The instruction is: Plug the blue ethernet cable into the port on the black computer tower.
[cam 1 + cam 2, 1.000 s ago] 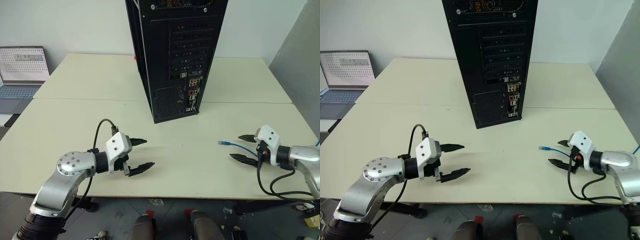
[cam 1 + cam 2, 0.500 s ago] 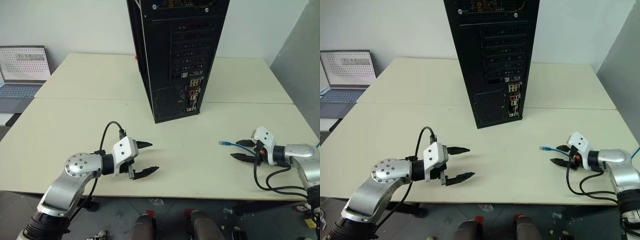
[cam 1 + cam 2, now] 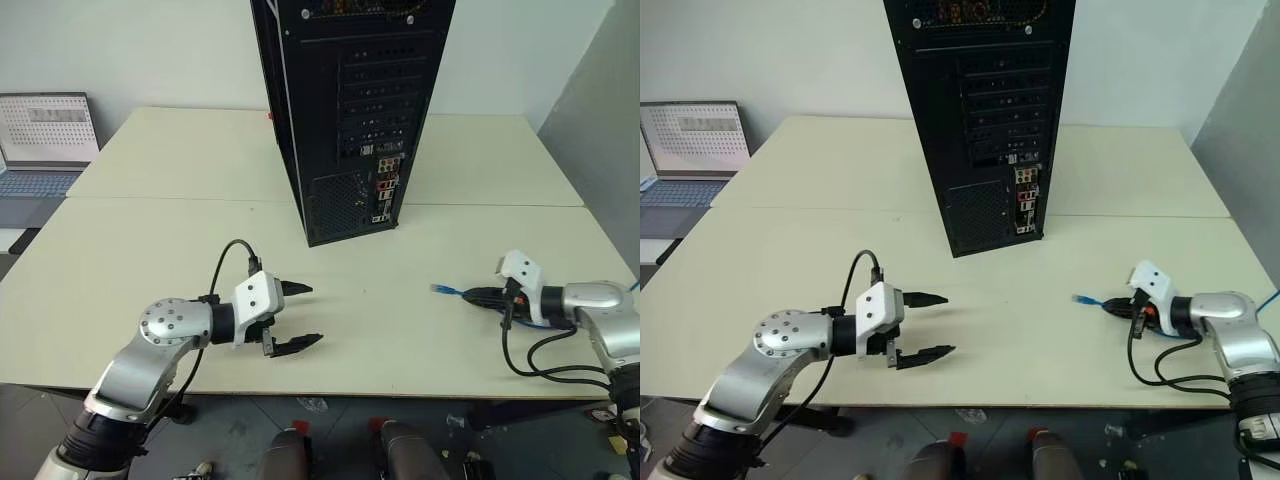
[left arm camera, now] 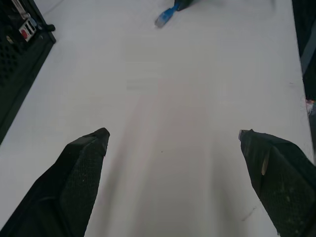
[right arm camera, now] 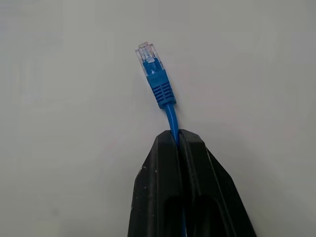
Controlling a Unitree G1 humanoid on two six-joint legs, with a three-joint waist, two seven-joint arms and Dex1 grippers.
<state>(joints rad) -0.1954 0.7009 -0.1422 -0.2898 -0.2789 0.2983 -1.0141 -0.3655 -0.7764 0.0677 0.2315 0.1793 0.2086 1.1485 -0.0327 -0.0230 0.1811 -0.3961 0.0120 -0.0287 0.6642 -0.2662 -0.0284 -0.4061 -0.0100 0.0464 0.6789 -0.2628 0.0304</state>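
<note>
The right pincer (image 5: 177, 143) was clamped on the blue ethernet cable (image 5: 171, 114) just behind its plug, the two black fingers pressed together with the thin cord pinched between them. The blue boot and clear clip stuck out past the fingertips — a grip that, by my reading, left the plug free to enter a socket while keeping it stiff enough to steer. Seen from the head, that pincer lay low over the table (image 3: 400, 330), well to the right of the black computer tower (image 3: 345, 110) and nearer the table's front edge, with the plug pointing roughly toward the tower's side of the table. The rest of the cord ran back along the right arm and off the table edge. The left pincer (image 3: 300, 315) hovered in front of the tower and a little to its left, its fingers (image 4: 81, 168) spread wide apart and holding nothing; it looked ready to steady or regrip. The tower stood upright with its rear face turned to the robot. The port (image 3: 1024, 205) sat among the small sockets low on that face — too small to make out clearly — and the plug was well apart from it.
</note>
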